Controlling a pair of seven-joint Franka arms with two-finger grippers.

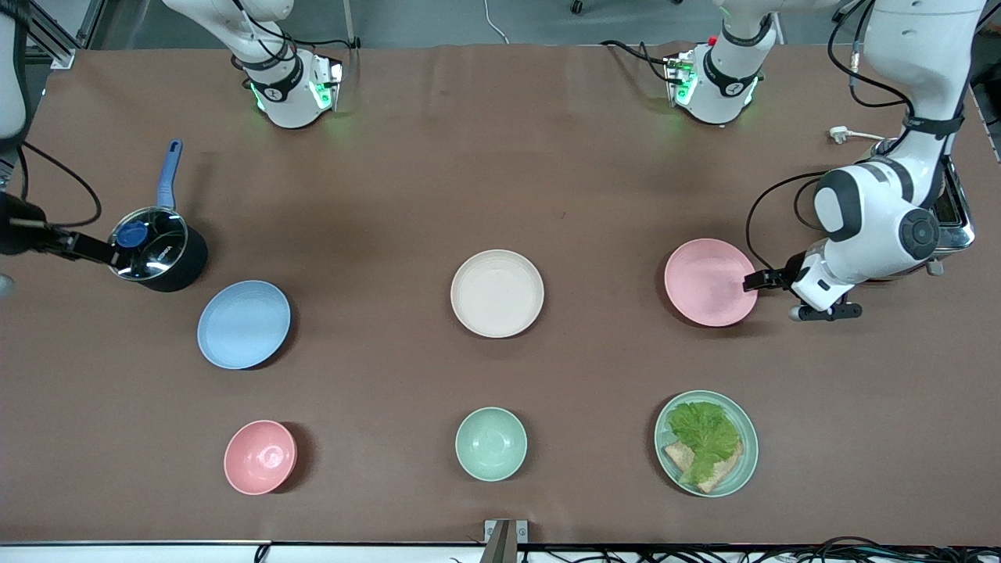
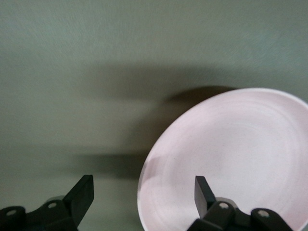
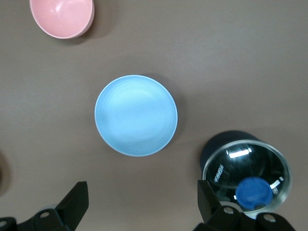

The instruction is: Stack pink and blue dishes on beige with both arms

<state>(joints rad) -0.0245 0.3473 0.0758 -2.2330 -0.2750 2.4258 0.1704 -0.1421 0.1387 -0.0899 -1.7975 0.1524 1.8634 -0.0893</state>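
The right gripper (image 3: 139, 204) hangs high over the right arm's end of the desk, above the lidded pot (image 1: 159, 254), its fingers (image 3: 77, 199) spread wide and holding nothing. Just beside the pot, nearer the front camera, the blue plate (image 1: 243, 324) lies flat on the desk (image 1: 391, 195). Nearer that camera's edge stands the pink bowl (image 1: 260, 457). The beige plate (image 1: 497, 293) sits mid-desk, bare, well apart from both other plates. The green bowl (image 1: 491, 443) stands between it and the front camera's edge. Toward the left arm's end the pink plate (image 1: 710, 282) lies flat. Nearer the front edge is a green plate (image 1: 706, 442) with lettuce. The left gripper (image 1: 760, 280) is low at the pink plate's rim, its fingers (image 2: 204, 192) parted, one over the plate and one outside it, gripping nothing.
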